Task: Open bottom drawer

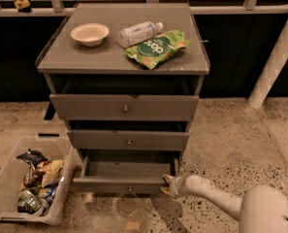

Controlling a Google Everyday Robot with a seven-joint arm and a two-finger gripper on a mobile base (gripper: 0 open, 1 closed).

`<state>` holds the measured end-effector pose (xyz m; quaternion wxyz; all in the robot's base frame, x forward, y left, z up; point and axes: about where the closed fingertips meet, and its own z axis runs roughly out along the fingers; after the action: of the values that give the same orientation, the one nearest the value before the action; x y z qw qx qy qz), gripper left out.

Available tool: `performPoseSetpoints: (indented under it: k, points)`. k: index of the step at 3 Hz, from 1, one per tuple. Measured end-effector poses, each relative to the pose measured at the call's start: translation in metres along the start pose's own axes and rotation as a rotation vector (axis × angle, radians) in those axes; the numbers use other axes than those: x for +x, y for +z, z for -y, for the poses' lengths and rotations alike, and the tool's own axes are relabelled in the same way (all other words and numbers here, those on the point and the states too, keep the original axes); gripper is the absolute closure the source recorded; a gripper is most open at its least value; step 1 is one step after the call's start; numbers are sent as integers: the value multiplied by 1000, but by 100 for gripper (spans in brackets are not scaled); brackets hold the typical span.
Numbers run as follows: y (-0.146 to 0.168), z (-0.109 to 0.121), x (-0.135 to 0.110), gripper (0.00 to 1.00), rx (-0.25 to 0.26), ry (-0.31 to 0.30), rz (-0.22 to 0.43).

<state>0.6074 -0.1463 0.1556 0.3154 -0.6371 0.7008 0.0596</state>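
The bottom drawer [119,184] of a grey three-drawer cabinet stands partly pulled out at floor level, its plain interior showing, below the middle drawer [128,141] and the top drawer [124,107], both of which also sit slightly forward. The robot's gripper [168,185] meets the drawer at the right end of its front panel rather than at the small knob [130,189], seemingly because that corner gives an edge to haul on. Whether it is clasping the panel or merely set against it cannot be told. The pale arm [206,193] reaches in low from the near right, slanting down toward the speckled floor. A bowl [89,33], a bottle [139,32] and a green snack bag [157,47] lie on the tabletop [66,57], clear of the work. A plastic bin [3,178] of wrappers sits just left of the drawer.
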Motion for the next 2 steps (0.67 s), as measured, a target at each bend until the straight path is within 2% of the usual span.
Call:
performPoseSetpoints:
  k: [1, 2]
  points:
    - [2, -15, -2, 100, 3, -12, 14]
    - [-2, -13, -5, 100, 3, -12, 14]
